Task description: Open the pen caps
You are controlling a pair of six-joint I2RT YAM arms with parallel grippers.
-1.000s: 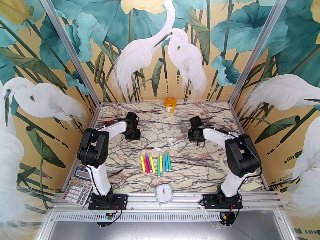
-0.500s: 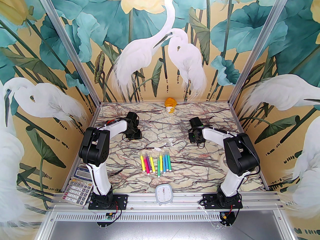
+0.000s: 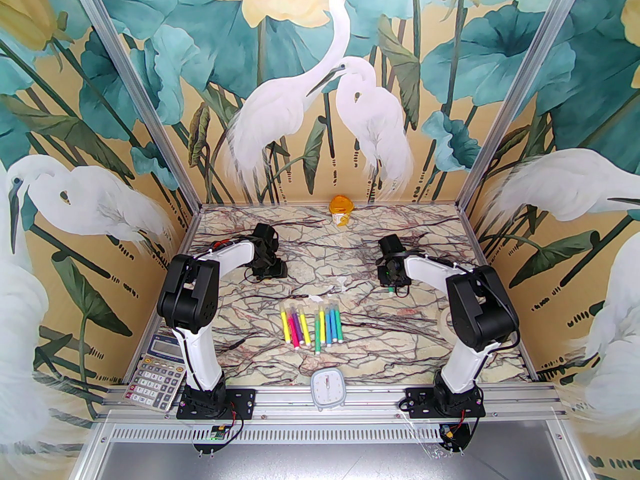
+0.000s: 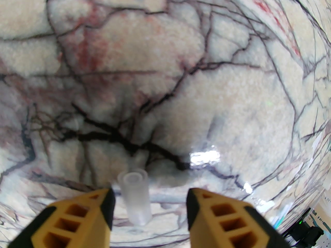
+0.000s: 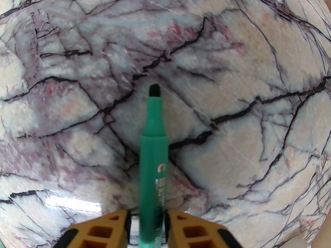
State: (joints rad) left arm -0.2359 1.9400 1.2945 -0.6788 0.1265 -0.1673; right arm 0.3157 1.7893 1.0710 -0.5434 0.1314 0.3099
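Clear plastic pen cap [image 4: 134, 198] sits loose within the parted left hand [image 4: 150, 194]; right hand [image 5: 147, 213], slightly apart, flanks uncapped green pen [image 5: 152, 159].

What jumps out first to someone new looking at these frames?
The loud heron-and-lotus mural on the walls grabs the eye first, then the row of bright pens lying near the middle of the marble table, between the arms. Up close, an uncapped green pen sits between the right end effector's fingers, and a clear cap lies between the left end effector's spread fingers.
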